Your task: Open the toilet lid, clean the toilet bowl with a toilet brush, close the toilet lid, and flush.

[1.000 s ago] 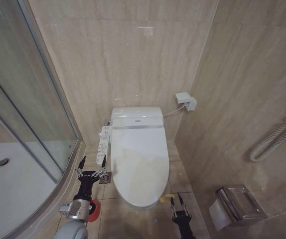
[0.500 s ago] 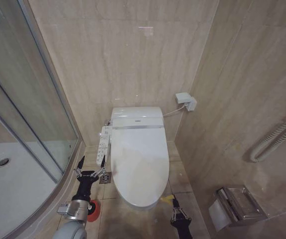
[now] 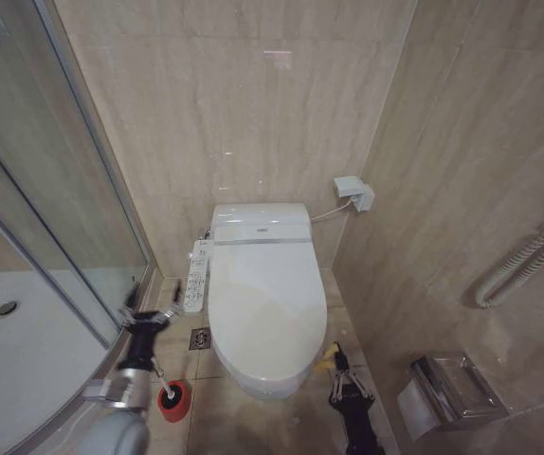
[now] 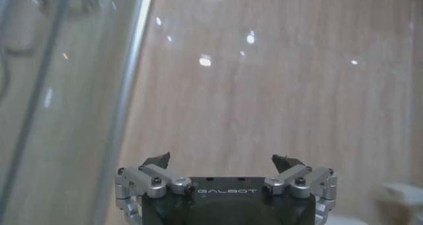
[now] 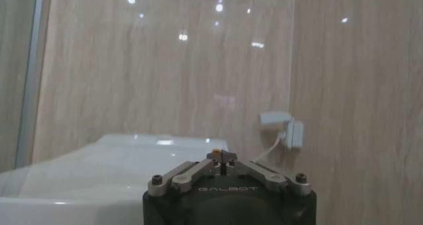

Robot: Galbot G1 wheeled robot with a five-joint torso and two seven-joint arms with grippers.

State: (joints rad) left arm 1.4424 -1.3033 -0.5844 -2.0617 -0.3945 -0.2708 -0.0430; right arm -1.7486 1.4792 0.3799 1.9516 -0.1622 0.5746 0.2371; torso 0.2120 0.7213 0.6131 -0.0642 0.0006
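- I am seeing the toilet lid [image 3: 264, 308] starting to lift, long way running from the back wall toward me.
- My right gripper [image 3: 340, 372] is sitting nearer, just right of the lid's front, fingers pinched on the yellow cord loop [image 3: 328, 357].
- My left gripper [image 3: 149, 320] is hanging wide open, empty, left of the lid.

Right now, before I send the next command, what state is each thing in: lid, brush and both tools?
toilet lid: slightly raised, starting to open.
toilet brush: standing in its red holder on the floor, left of the toilet, not held.
left tool: open, empty, raised near the shower glass.
right tool: shut, by the lid's front right edge at the yellow cord loop.
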